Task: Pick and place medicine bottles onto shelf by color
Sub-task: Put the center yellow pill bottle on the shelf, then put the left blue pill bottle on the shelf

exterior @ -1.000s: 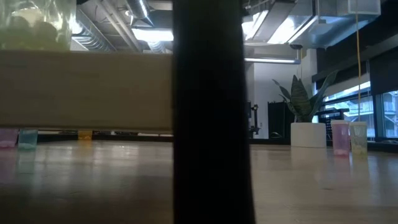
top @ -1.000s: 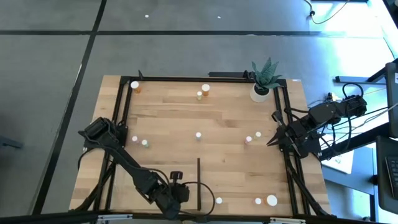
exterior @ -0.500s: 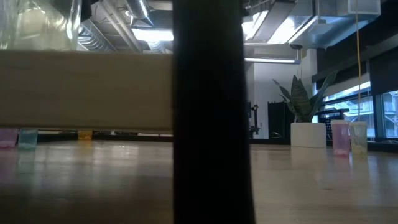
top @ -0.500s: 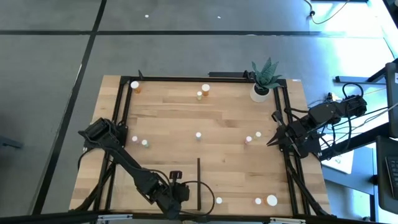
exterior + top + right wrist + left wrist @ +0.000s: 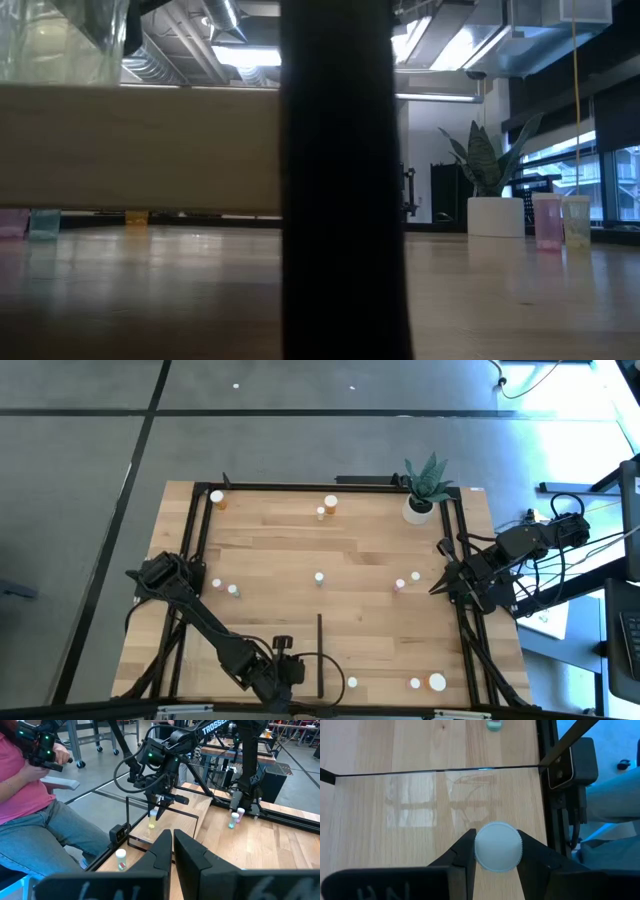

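**benchwatcher:** Anything moved in the last second? Barely looks like it.

**armnerd42:** Only on the left. The left gripper [image 5: 281, 672] is still by the near edge of the table [image 5: 270, 550], just left of the black upright strip [image 5: 319, 655]. It's clamped on 1 white-capped bottle [image 5: 498, 846] with a yellowish body. From table height, that bottle has shifted above the top edge of the shelf [image 5: 140, 150]. My guess is it's lining up a placement and hasn't let go yet.

**benchwatcher:** And everything else?

**armnerd42:** Same spots. There's an orange bottle [image 5: 217, 498] in the far left corner, 2 tiny bottles [image 5: 224, 587] near the left rail, 1 more [image 5: 319, 576] mid-table, then the potted plant [image 5: 421, 495]. The right gripper [image 5: 438, 588] waits at the right rail, fingers together, holding nothing. The strip is the closest obstacle. A person [image 5: 30, 795] sits beyond the table.
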Available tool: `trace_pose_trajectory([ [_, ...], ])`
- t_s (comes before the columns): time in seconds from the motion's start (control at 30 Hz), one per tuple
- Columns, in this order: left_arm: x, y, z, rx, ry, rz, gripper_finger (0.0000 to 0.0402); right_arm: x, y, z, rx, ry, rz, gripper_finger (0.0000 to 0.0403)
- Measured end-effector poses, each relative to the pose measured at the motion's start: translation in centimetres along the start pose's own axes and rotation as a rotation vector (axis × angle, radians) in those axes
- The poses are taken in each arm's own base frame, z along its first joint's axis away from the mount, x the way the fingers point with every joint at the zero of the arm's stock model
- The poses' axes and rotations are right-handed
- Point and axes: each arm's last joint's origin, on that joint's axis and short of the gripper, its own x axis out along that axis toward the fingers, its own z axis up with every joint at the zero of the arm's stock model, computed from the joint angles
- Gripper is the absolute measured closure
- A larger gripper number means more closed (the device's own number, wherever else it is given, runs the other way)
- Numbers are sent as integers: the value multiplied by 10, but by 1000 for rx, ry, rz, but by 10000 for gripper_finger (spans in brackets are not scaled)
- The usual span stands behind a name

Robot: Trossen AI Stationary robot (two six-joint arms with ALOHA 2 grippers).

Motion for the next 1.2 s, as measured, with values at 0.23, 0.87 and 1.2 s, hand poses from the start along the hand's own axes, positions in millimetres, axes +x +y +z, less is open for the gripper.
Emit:
trace_pose_trajectory([
  [0.23, 0, 0, 0, -26, 3, -2, 293, 0, 0, 0, 0, 0, 0, 381],
  [0.87, 3, -1, 0, -55, -7, -10, 222, 0, 0, 0, 0, 0, 0, 381],
  [1.2, 2, -1, 0, -55, -8, -10, 194, 0, 0, 0, -1, 1, 0, 381],
])
